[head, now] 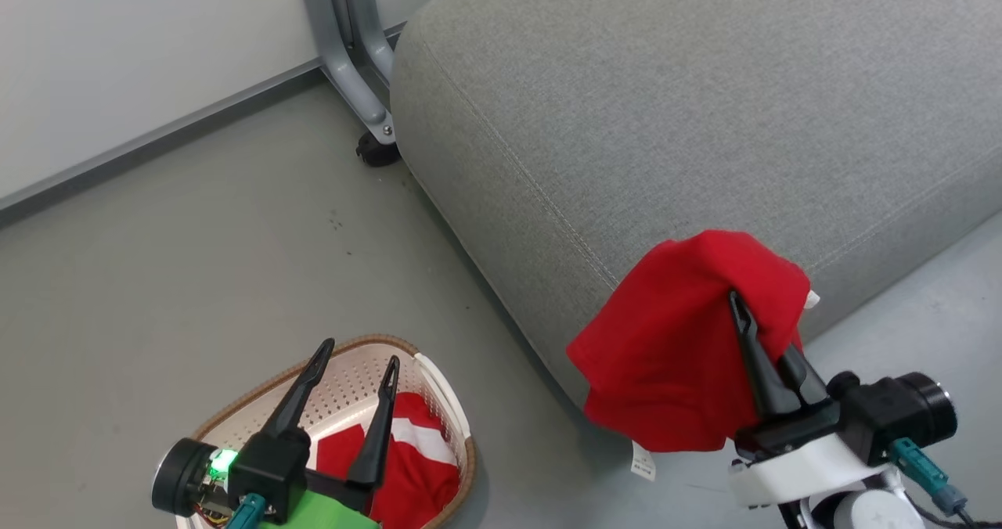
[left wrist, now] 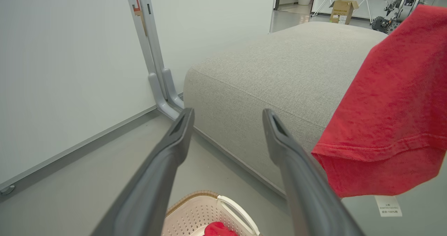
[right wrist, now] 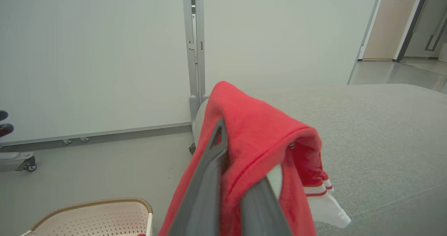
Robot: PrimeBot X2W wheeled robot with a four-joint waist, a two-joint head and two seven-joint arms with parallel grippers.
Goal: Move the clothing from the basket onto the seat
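My right gripper (head: 744, 310) is shut on a red garment (head: 681, 341), which drapes over its fingers in the air beside the front edge of the grey seat (head: 665, 106); a white tag hangs under it. The same red garment (right wrist: 258, 148) covers the right fingertips, with white stripes showing at its right side, and it hangs at the right of the left wrist view as red cloth (left wrist: 391, 113). Another red and white garment (head: 407, 458) lies in the cream basket (head: 438, 392). My left gripper (head: 356, 357) stands open above the basket (left wrist: 209, 211) with nothing between its fingers.
A grey metal stand leg (head: 352, 59) on a black caster stands by the seat's far left corner against the white wall. Grey floor (head: 196, 278) spreads between basket, wall and seat. A cardboard box (left wrist: 344, 10) sits far beyond the seat.
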